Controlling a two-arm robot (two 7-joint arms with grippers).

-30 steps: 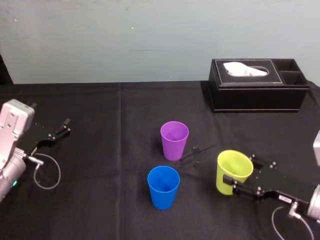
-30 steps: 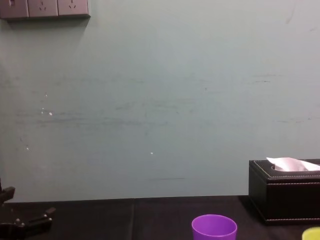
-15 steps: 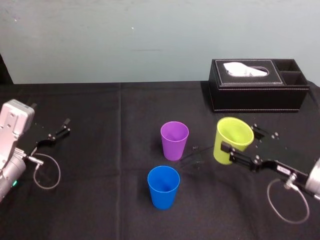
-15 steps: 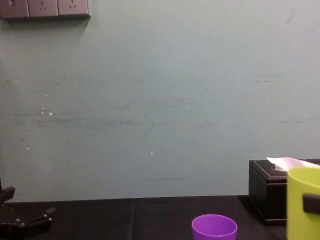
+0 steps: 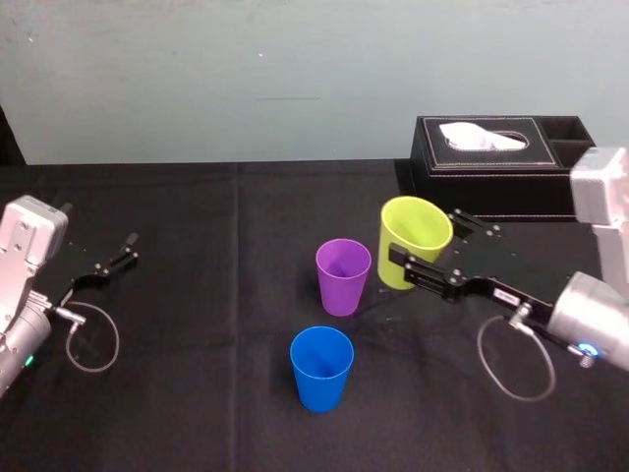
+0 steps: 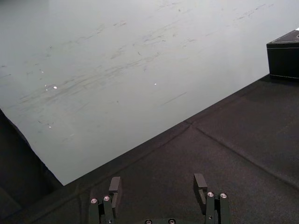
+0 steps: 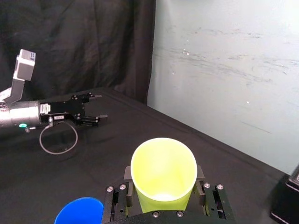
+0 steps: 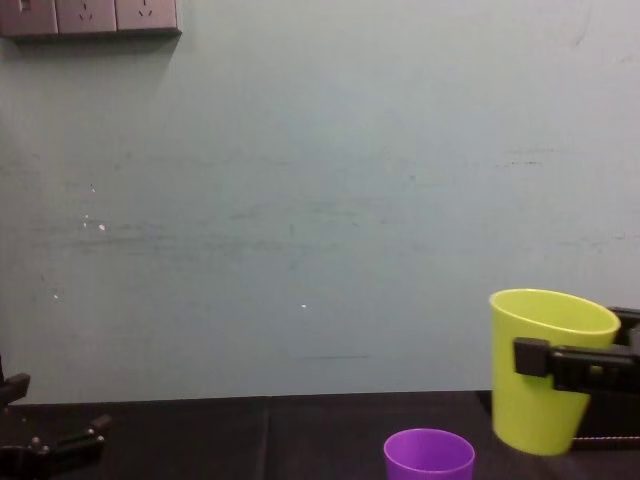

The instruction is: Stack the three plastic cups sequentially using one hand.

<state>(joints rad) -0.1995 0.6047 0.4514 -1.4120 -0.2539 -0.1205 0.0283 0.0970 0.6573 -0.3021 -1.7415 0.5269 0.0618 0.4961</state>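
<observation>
As right gripper (image 5: 426, 240) clamps, yellow-green cup (image 5: 411, 232) hangs upright.

Black-clothed table (image 5: 197, 295), purple cup (image 5: 342, 276) upright at centre, blue cup (image 5: 320, 368) just nearer, black tissue box (image 5: 506, 182) far right

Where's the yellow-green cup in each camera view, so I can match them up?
Head view: the yellow-green cup sits right of centre, gripped by the right tool, just right of the purple cup.
Chest view: lower right, to the right of the purple cup.
Right wrist view: clamped in the right tool, near the blue cup.
Left wrist view: the parked left tool, open, and the tissue box.
Shared landmark: the tissue box.
</observation>
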